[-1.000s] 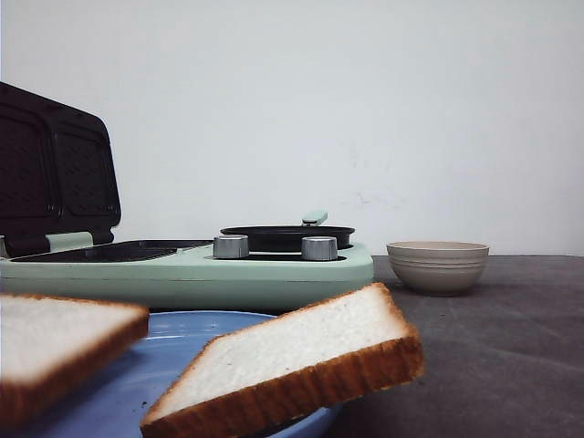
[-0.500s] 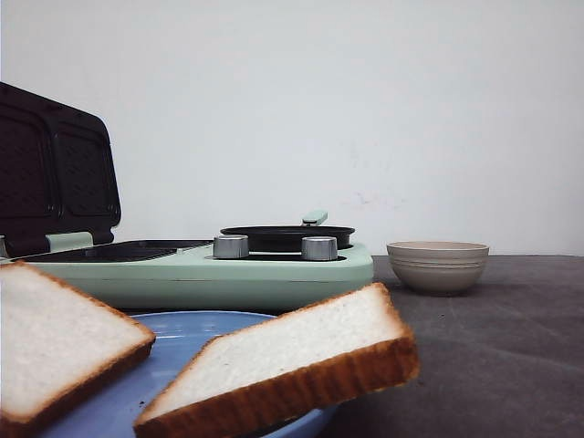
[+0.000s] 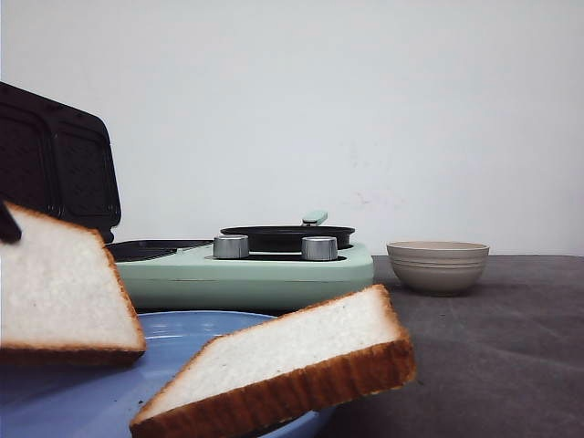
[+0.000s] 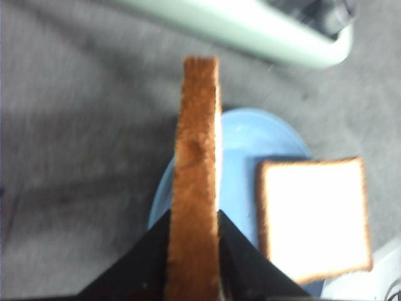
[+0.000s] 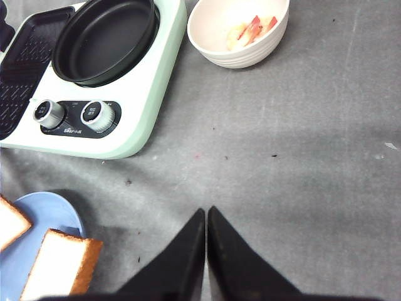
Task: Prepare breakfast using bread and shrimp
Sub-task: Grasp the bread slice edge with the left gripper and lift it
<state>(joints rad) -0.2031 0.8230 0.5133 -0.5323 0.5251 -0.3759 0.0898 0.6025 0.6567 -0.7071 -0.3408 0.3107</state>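
Two slices of white bread show, golden-brown at the crust. One slice (image 4: 197,182) stands on edge, pinched between the left gripper (image 4: 194,251) jaws, lifted above the blue plate (image 4: 250,144). The other slice (image 3: 292,360) rests tilted on the plate's rim. Print beside the silver knobs (image 5: 93,113) on the mint-green breakfast maker (image 5: 147,94) is too small to read. Right gripper (image 5: 206,251) hangs over bare grey table (image 5: 301,157), its jaws pressed together on nothing. Pinkish-orange and white shrimp (image 5: 250,31) lie in the beige bowl (image 5: 213,44), beside the appliance.
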